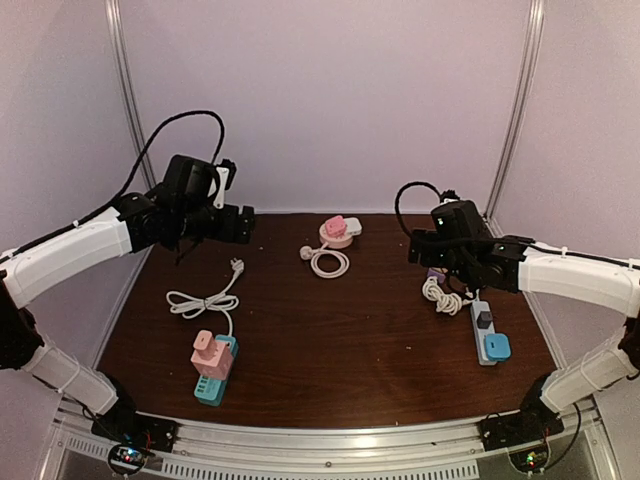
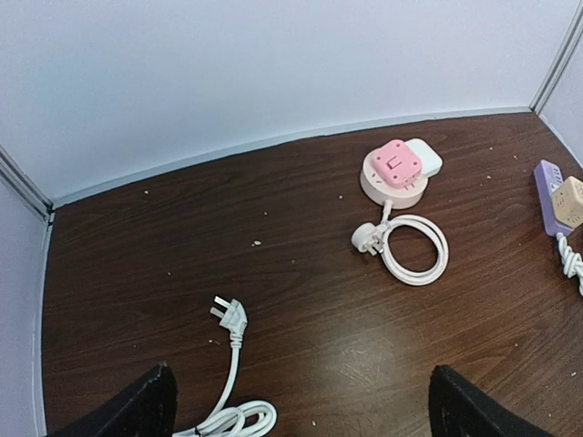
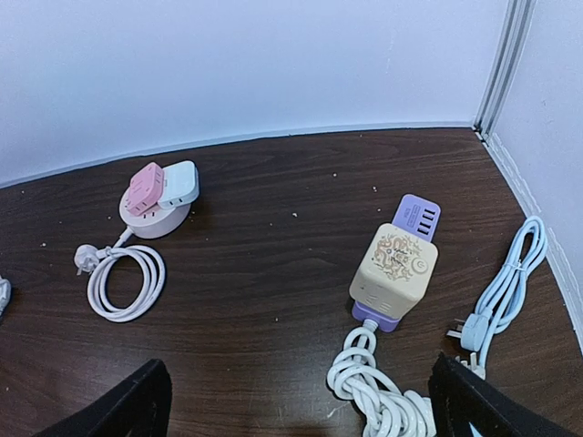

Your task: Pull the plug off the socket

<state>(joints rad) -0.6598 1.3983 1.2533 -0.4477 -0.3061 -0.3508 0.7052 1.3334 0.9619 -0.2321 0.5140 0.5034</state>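
Note:
Several sockets carry plugs. A round pink socket (image 1: 338, 238) (image 2: 378, 189) (image 3: 150, 221) at the back centre bears a pink plug (image 2: 396, 162) and a white one (image 2: 425, 157). A beige cube plug (image 3: 393, 264) (image 2: 569, 200) sits on a purple strip (image 3: 417, 217) under my right arm. At the front left a pink plug (image 1: 208, 352) stands on a teal strip (image 1: 212, 390). A blue plug (image 1: 496, 347) sits on a grey strip (image 1: 481, 318) at the right. My left gripper (image 1: 240, 224) (image 2: 301, 414) and right gripper (image 1: 418, 246) (image 3: 301, 410) hang open above the table, holding nothing.
A loose white cable (image 1: 205, 298) with a bare plug (image 2: 230, 317) lies under the left arm. A coiled white cord (image 1: 328, 262) (image 2: 414, 248) (image 3: 123, 273) trails from the round socket. A knotted cord (image 3: 383, 391) leaves the purple strip. Another cable (image 3: 510, 282) runs along the right wall.

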